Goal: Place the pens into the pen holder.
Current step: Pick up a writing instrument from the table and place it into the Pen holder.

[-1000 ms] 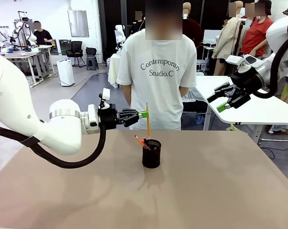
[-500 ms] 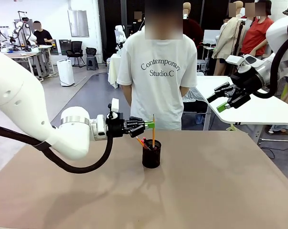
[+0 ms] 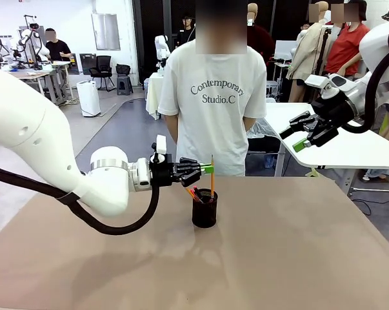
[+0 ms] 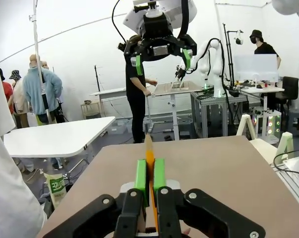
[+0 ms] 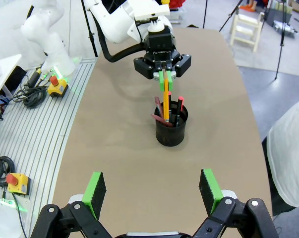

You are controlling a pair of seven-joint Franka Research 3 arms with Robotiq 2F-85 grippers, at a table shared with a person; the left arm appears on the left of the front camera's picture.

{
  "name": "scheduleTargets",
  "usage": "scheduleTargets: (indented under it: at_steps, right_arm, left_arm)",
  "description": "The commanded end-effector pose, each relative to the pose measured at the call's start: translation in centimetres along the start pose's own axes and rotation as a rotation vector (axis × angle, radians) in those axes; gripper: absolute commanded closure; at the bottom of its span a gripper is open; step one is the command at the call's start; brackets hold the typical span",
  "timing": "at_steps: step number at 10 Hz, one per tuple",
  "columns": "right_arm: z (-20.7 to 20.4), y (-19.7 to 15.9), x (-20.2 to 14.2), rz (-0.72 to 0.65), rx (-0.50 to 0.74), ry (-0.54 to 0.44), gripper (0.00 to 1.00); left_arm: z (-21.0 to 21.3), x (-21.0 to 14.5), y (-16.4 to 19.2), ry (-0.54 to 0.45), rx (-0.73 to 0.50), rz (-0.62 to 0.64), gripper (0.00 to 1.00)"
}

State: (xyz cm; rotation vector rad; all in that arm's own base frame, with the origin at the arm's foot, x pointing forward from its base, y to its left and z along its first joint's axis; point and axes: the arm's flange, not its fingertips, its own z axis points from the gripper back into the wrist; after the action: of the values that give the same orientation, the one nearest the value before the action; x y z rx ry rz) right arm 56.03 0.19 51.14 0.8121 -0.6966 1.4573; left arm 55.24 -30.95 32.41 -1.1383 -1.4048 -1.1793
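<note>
Left end effector [image 3: 209, 170]: green pads pressed together on a yellow-orange pencil [image 3: 212, 175], pinching it near mid-length. Pencil upright, lower end dipping into the pen holder [image 3: 204, 208]. In the left wrist view the pencil [image 4: 149, 163] runs straight between the two pads [image 4: 141, 174]. From the right wrist view the left end effector [image 5: 164, 82] hangs directly over the holder's rim with the pencil [image 5: 165, 105] leading down into the cup.

Pen holder: black mesh cup, standing on the brown desk [image 3: 297, 245] around mid-width, closer to the far edge than the near one. Other pens [image 5: 179, 105] already inside, leaning against the rim; a red-tipped one and a dark one discernible.

Right end effector [image 3: 300, 132]: fingers spread wide, nothing between them, raised high above the right part of the desk. Its own camera shows both green pads [image 5: 94, 189] well apart.

A person in a white printed T-shirt [image 3: 213, 97] stands at the far edge.
</note>
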Motion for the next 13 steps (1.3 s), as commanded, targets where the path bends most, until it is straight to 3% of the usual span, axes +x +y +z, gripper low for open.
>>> scheduleTargets:
  at_steps: [1, 3, 8, 9, 13]
  right_arm:
    - [0.08, 0.03, 0.5, -0.014, 0.005, 0.001, 0.0]
    - [0.08, 0.03, 0.5, -0.014, 0.005, 0.001, 0.0]
    - [0.08, 0.03, 0.5, -0.014, 0.005, 0.001, 0.0]
    - [0.08, 0.03, 0.5, -0.014, 0.005, 0.001, 0.0]
    - [0.08, 0.03, 0.5, -0.014, 0.005, 0.001, 0.0]
  left_arm:
    - [-0.54, -0.57, 0.7, 0.006, 0.03, -0.057, 1.0]
    - [-0.45, -0.96, 1.07, 0.012, 0.038, -0.075, 1.0]
    - [-0.12, -0.64, 1.29, -0.01, 0.04, -0.051, 0.04]
    - [-0.14, -0.69, 1.34, -0.002, 0.043, -0.051, 0.0]
    - [0.0, -0.49, 1.22, 0.008, 0.034, -0.039, 0.0]
